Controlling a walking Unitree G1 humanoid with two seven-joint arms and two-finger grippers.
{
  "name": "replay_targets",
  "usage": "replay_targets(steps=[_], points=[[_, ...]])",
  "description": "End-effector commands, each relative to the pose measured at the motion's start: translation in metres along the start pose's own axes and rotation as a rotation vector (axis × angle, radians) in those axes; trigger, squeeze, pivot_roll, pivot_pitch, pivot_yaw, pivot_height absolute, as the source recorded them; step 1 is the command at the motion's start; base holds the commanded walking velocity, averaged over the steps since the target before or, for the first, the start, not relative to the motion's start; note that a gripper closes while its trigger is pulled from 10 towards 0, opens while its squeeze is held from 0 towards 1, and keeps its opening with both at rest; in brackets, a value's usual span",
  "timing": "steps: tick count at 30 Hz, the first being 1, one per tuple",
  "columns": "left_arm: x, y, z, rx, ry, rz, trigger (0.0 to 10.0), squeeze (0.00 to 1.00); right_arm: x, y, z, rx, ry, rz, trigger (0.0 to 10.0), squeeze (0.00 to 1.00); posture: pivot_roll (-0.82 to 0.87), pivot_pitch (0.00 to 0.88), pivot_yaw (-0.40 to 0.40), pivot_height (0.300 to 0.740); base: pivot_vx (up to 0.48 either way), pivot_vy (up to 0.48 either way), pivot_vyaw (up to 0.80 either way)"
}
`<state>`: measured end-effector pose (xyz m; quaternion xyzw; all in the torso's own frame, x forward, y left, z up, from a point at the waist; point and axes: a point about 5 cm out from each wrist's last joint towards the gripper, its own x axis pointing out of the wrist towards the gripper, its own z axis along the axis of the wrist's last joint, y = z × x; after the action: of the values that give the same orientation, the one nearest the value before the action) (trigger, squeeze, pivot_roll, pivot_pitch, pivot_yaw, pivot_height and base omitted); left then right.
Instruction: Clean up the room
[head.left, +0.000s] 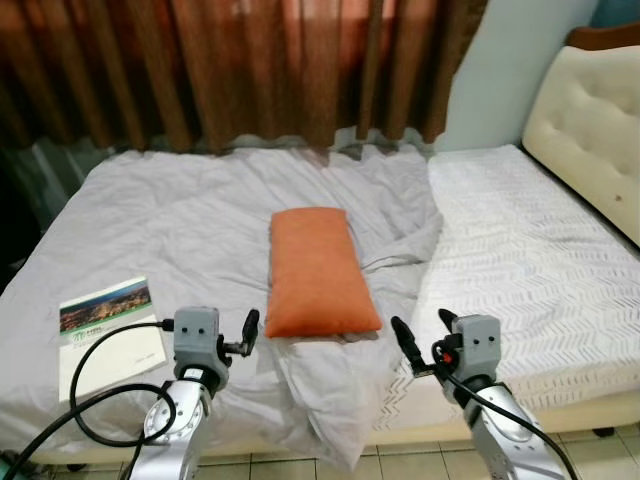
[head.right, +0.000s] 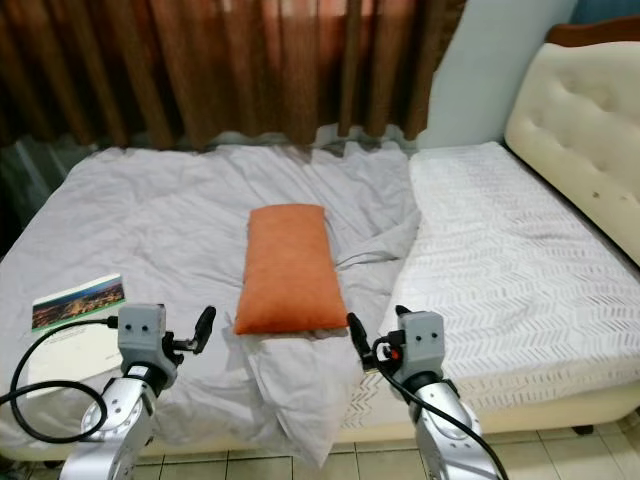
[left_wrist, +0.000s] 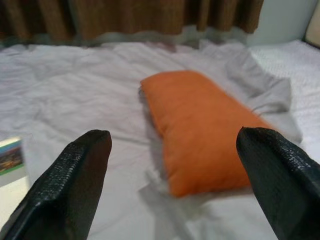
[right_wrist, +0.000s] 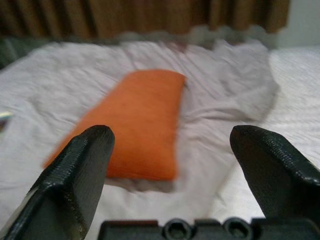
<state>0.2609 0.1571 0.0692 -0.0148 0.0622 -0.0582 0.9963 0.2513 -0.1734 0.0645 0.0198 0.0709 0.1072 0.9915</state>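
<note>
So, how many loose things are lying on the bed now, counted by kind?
Orange rectangular fabric pillow: 1
Crumpled grey bed sheet: 1
White booklet with a city photo on its cover: 1
Total: 3

The room has soft, even light, with daylight glowing red through the curtain (head.left: 250, 70). Both head views are sharp; both wrist views are blurred, especially the orange pillow (right_wrist: 135, 120).
</note>
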Motion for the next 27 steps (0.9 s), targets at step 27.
replay_targets(steps=[27], points=[[-0.0013,0.0021,-0.0015,-0.029,0.009,0.027,10.0,0.0,0.0113,0.0079,0.0008,0.021,0.024,0.042,10.0,0.0,-0.02,0.0,-0.021,0.74,0.465,0.0,0.0]])
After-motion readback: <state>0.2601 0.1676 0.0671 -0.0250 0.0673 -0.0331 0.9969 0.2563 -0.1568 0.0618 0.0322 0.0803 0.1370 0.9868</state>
